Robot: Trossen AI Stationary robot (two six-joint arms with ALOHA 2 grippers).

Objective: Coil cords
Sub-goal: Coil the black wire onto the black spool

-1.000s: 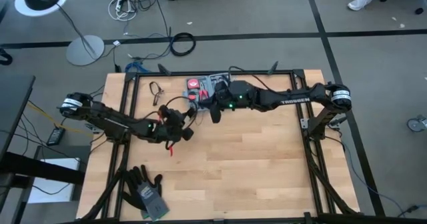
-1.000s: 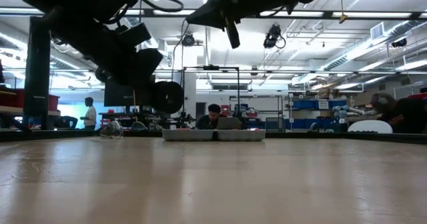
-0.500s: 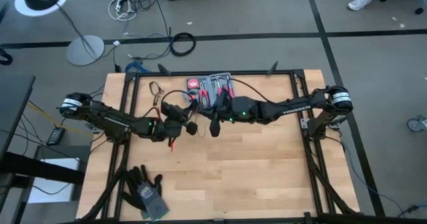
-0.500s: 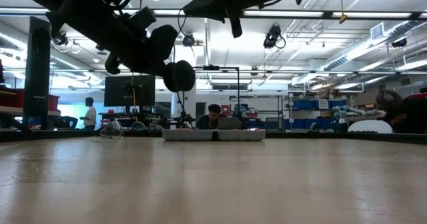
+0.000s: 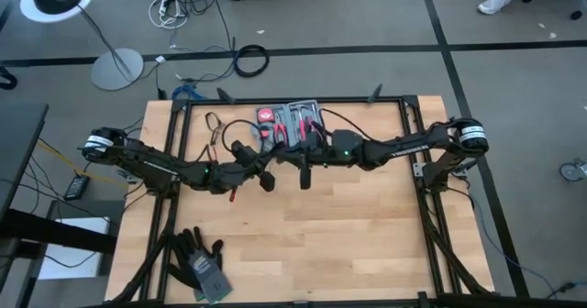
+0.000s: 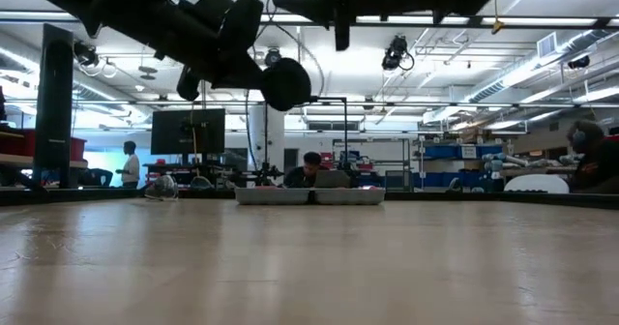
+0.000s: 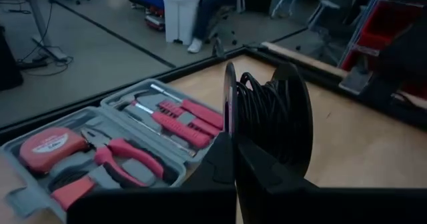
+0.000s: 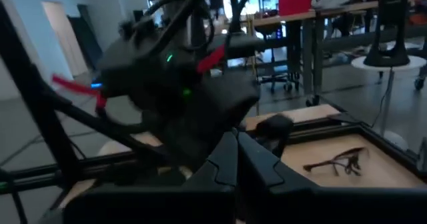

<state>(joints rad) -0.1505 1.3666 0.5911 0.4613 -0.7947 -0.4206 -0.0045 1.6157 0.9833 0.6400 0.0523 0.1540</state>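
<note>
Up above the table, the left gripper [image 5: 266, 181] is clenched on the round black disc [image 7: 267, 121] with the thin black cord [image 7: 261, 114] wound around it, just beside the red tool kit [image 5: 289, 121], while the right gripper [image 5: 304, 181] hovers close by, pinched together and empty.

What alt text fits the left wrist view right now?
The left gripper, shut, holds a round black spool wound with black cord above the wooden table. Behind it lies an open grey tool kit with red-handled tools.
</note>
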